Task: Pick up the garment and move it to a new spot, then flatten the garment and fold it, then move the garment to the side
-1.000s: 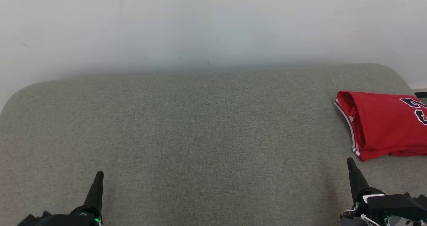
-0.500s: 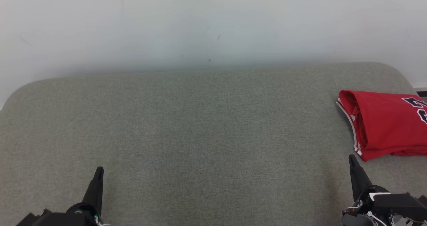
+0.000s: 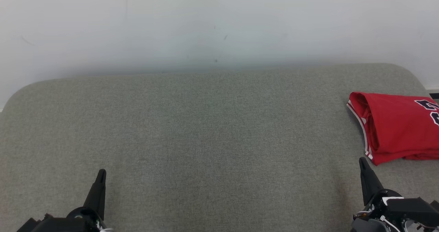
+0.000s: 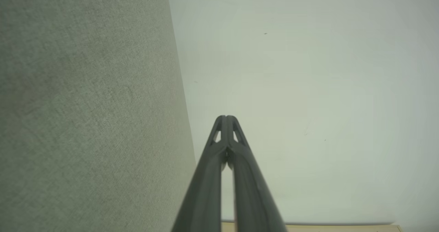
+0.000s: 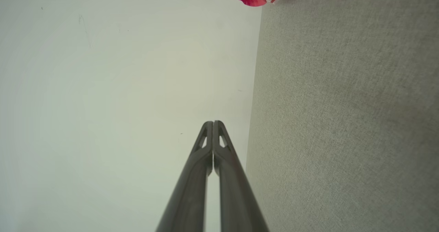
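While the red garment (image 3: 398,129) is seen lying folded at the far right of the tabletop (image 3: 219,139), nothing is held by either arm. The right tool (image 3: 362,161) is closed tight and empty, its fingers pressed together, and the cloth is found just beyond its tip and slightly to the right. The left tool (image 3: 101,173) is likewise closed on nothing at the near left, well apart from the garment, so the right arm is judged the nearer. The white-trimmed edge is laid near-to-far, but the body is cut off by the right edge of the head view, so its long axis cannot be told. The tabletop is covered in grey woven fabric with rounded far corners. It is backed by a plain pale wall (image 3: 219,26). Folded and set aside, the garment is judged nearly finished with.
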Available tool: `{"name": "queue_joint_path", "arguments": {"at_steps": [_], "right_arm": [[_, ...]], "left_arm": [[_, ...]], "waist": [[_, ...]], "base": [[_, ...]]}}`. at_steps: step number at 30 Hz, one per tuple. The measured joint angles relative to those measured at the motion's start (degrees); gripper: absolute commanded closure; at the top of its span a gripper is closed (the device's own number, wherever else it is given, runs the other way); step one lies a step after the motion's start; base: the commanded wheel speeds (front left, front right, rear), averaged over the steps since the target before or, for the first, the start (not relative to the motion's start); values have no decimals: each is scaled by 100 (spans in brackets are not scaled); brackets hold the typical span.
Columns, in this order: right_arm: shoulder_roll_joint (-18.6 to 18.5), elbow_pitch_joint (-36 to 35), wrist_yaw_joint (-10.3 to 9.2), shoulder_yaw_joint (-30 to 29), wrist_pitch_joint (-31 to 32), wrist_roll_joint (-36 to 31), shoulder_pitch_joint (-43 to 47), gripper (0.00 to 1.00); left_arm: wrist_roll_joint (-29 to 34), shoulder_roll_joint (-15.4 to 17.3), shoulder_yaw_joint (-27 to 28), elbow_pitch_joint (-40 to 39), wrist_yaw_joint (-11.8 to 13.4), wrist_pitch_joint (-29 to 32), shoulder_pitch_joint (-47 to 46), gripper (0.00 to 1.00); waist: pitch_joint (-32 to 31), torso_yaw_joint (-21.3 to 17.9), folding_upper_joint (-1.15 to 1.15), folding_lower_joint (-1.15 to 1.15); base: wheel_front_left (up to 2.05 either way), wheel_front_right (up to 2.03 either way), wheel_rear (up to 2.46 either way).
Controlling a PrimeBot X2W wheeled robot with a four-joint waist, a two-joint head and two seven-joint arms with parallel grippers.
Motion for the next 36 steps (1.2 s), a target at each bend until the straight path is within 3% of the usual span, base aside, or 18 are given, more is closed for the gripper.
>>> {"name": "queue_joint_path", "arguments": {"at_steps": [36], "right_arm": [[1, -1, 0, -1, 0, 1, -1, 100]], "left_arm": [[0, 0, 1, -1, 0, 0, -1, 100]], "waist": [[0, 0, 0, 0]], "base": [[0, 0, 0]]}}
